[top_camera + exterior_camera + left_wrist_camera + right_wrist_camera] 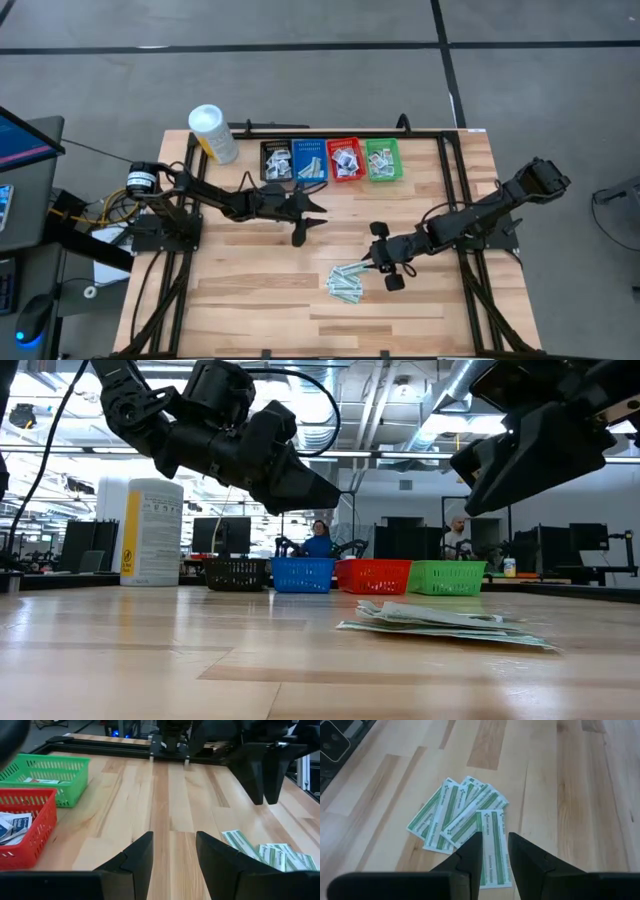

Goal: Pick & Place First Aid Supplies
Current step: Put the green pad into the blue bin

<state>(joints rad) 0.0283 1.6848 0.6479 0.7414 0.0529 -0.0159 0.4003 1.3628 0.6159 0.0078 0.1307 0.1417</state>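
Green-striped packets [346,281] lie lower centre, just below-left of the right gripper [385,263], whose fingers stand slightly apart, empty.

Light wood plank bench [250,300]. Along the far edge sit a white tub [213,133], then black [276,160], blue [309,159], red [345,159] and green [382,159] baskets in a row. Near the front centre lies a fanned pile of green-striped strips [346,281].

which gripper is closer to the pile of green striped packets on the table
The right. The right gripper hangs just above the pile of green-striped packets, at its edge nearest the baskets. The left gripper is well off toward the baskets, empty, fingers apart.
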